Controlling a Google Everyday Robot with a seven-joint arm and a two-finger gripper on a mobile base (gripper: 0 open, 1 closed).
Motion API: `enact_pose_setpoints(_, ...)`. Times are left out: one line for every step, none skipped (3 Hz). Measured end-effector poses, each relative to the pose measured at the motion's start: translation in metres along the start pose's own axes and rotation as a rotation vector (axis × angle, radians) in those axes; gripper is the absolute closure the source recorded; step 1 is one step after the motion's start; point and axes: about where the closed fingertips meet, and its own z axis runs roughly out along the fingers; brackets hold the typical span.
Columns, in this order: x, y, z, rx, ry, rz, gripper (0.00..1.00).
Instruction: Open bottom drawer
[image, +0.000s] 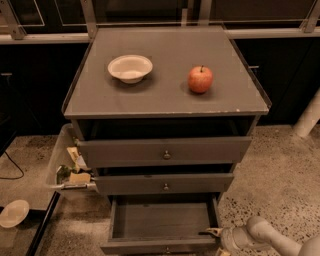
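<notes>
Flooring (280, 170) of speckled stone is seen around a grey chest of drawers (75, 125), with dark panels and a pale rail set behind it at 12 o'clock. The grey tabletop (165, 97) is taken up by little: a white bowl (130, 67) is placed toward 10 o'clock and a red apple (200, 79) toward 2 o'clock, well apart. Below, the top drawer (200, 150) and middle drawer (200, 183) are seen slightly ajar. The bottom drawer (165, 220) stands open at 6 o'clock, its bare inside shown. A clear bin (62, 150) of clutter is set against the chest at 9 o'clock, and a pale dish (14, 214) lies on the floor at 8 o'clock. The pale arm (270, 237) is brought in from 5 o'clock, and the gripper (212, 233) is held at the drawer's right front corner, seemingly touching it. It is open.
</notes>
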Motion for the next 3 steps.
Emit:
enact_pose_setpoints(0.0,0.0,0.0,0.0,0.0,0.0,0.0)
enact_pose_setpoints(0.0,0.0,0.0,0.0,0.0,0.001,0.0)
enact_pose_setpoints(-0.018,-0.005,-0.018,0.023,0.024,-0.031,0.0)
